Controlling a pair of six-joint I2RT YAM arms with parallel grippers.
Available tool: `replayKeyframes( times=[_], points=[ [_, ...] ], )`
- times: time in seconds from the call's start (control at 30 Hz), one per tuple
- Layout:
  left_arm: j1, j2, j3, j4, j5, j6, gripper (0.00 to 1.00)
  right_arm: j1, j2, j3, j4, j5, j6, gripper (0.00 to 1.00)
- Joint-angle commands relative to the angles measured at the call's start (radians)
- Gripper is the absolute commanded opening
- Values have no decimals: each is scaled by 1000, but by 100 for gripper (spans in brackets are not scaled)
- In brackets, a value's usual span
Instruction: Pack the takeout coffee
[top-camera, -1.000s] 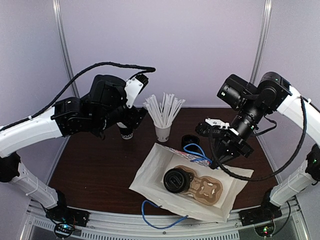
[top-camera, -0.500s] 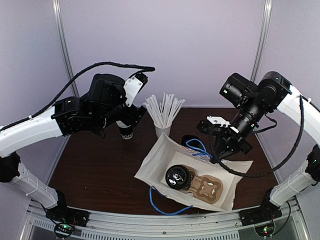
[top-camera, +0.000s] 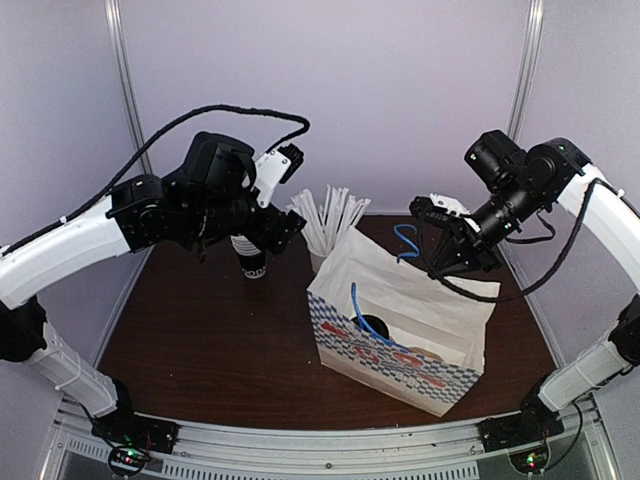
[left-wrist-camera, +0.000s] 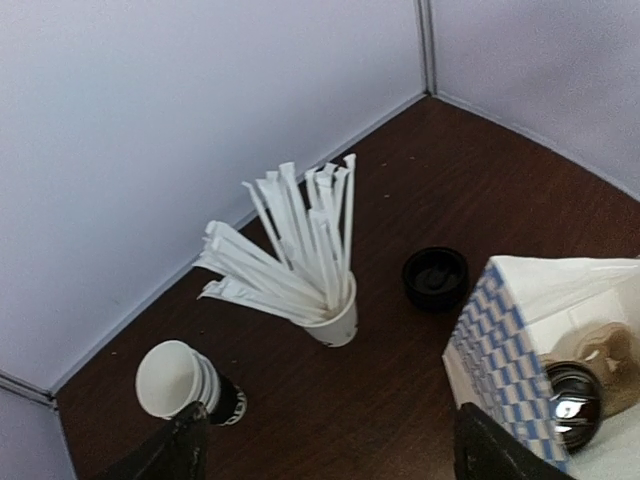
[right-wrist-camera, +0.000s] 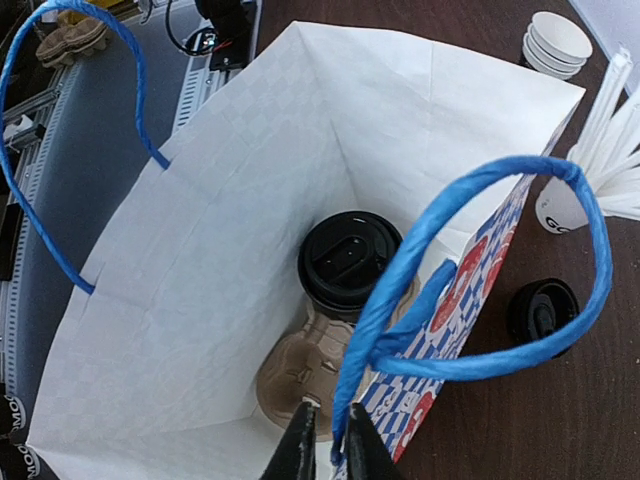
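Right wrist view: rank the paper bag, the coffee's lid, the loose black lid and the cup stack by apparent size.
1. paper bag, by far.
2. coffee's lid, though it is likely nearer the camera.
3. loose black lid and cup stack: about alike, so unranked.

Looks down on white cup of straws mid-counter, stack of lidless cups at the near left, loose black lid toward the far corner, checked paper bag rightward holding the takeout coffee; shows left gripper spread wide.
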Motion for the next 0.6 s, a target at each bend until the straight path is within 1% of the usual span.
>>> replayKeyframes(
  times=[0.0,0.07,0.13,0.23,0.33,0.37,0.4,0.43,0.47,0.5,0.57],
  points=[
    [8,123,195,-176,317,-205,83,-56,0,10,50,16,21,17],
    [8,199,269,-236,382,-240,82,-72,-4,7,79,8,39,22],
    [9,270,339,-289,394,-265,82,-80,-9,-2,107,6,54,25],
    [9,368,430,-356,378,-293,79,-87,-7,-7,126,3,70,26],
    [9,456,544,-453,329,-309,77,-92,-11,-7,132,-6,83,26],
    [9,473,567,-467,336,-313,75,-93,-15,-7,132,-6,84,27],
    [8,488,582,-478,341,-316,72,-93,-19,-8,132,-3,85,27],
    [9,502,598,-488,340,-322,67,-95,-28,-11,133,0,86,27],
    [9,511,609,-498,333,-324,60,-97,-36,-13,135,4,87,27],
    [8,517,617,-504,329,-327,50,-98,-46,-16,136,9,89,28],
    [9,515,620,-504,321,-337,35,-99,-65,-25,141,17,92,29]
  ],
)
